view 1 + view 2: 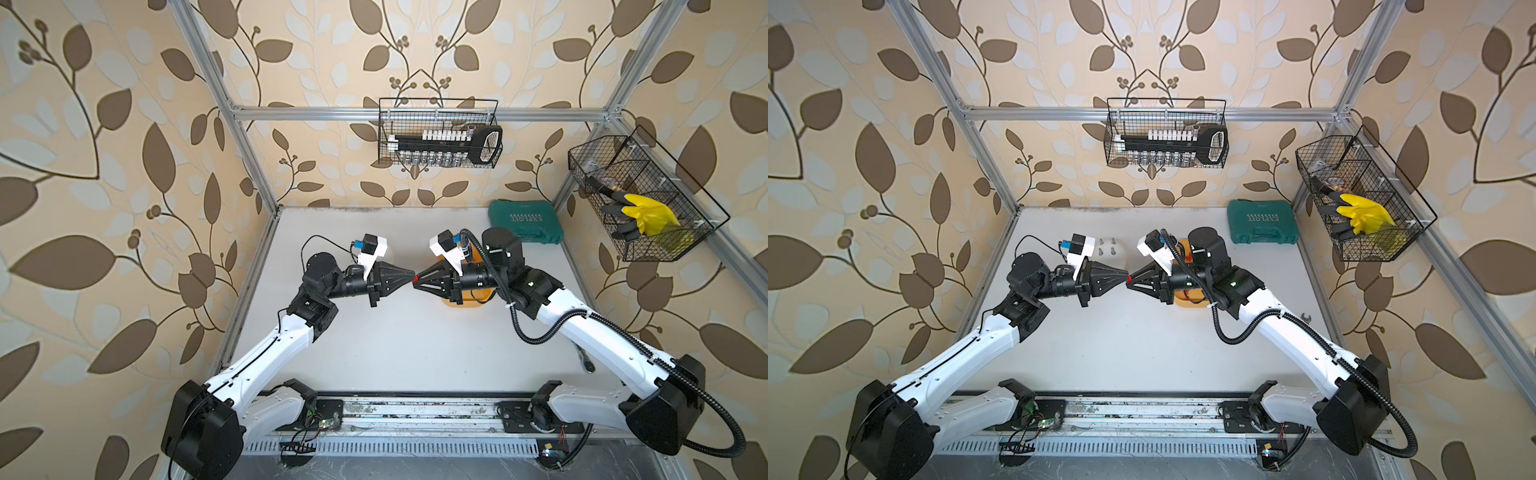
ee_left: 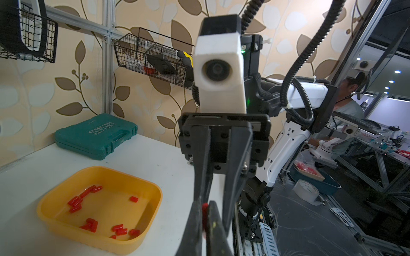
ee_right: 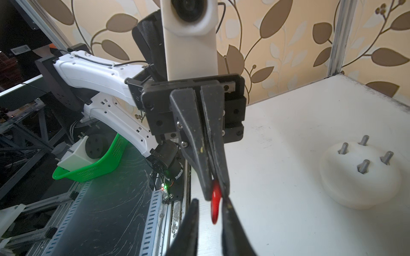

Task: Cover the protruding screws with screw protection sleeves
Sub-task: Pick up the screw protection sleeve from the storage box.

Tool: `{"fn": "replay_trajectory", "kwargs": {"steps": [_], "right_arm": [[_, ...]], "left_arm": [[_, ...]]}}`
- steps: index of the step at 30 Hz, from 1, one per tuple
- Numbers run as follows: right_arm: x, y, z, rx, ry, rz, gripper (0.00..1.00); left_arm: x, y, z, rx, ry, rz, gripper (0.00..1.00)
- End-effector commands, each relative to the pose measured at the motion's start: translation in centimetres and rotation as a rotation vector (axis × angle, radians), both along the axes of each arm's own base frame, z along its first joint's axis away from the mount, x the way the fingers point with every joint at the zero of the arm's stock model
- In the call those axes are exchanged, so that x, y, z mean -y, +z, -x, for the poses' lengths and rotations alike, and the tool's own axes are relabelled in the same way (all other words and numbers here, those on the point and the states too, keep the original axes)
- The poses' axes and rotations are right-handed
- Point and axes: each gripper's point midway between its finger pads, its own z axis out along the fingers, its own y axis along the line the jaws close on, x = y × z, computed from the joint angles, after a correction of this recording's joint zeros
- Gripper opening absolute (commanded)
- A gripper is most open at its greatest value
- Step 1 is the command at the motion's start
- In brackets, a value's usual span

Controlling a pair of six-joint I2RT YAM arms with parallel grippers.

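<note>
Four bare grey metal screws (image 3: pixel 364 165) stand in the white dome (image 3: pixel 359 190) toward the table's (image 1: pixel 415 353) far left corner; over its middle my left gripper (image 1: pixel 411 276) is clamped on one tiny red plastic sleeve (image 3: pixel 215 199), likely light, soft, slippery, best pinched endwise; the right gripper (image 1: pixel 420 277) has its jaws parted around it; the far-right-corner green plastic case (image 1: pixel 525 220) reads "EXPLOIT".

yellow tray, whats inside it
Loose red sleeves lie scattered on the floor of the yellow tray, nothing else, in the left wrist view. In both top views the right arm covers most of it.
</note>
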Motion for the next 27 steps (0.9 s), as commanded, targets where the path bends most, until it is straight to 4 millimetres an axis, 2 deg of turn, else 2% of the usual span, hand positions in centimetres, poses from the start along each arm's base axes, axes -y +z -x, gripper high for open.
{"fn": "replay_trajectory", "kwargs": {"steps": [1,3,4,7,13,20,27], "right_arm": [[2.1,0.9,-1.6,0.126,-0.197,-0.021,0.56],[4.0,0.8,-2.7,0.202,-0.354,-0.049,0.76],[4.9,0.6,-3.3,0.238,-0.439,-0.056,0.77],[5.5,0.4,-3.4,0.319,-0.557,-0.060,0.75],[3.0,0.1,-4.1,0.344,-0.632,0.040,0.70],[2.1,0.3,-4.8,0.285,-0.650,0.015,0.65],[0.2,0.8,-3.7,0.240,-0.535,0.018,0.63]], "left_arm": [[-0.9,3.4,-1.0,0.013,0.138,0.068,0.00],[-1.7,4.0,-2.3,-0.033,0.239,0.100,0.00],[-2.1,4.0,-2.9,-0.054,0.289,0.111,0.00],[-2.6,3.5,-4.0,-0.064,0.396,0.076,0.00],[-2.0,2.3,-5.2,-0.090,0.487,-0.055,0.00],[-1.1,1.5,-4.8,-0.045,0.507,-0.107,0.00],[-0.3,1.3,-3.7,0.046,0.482,-0.106,0.00]]}}
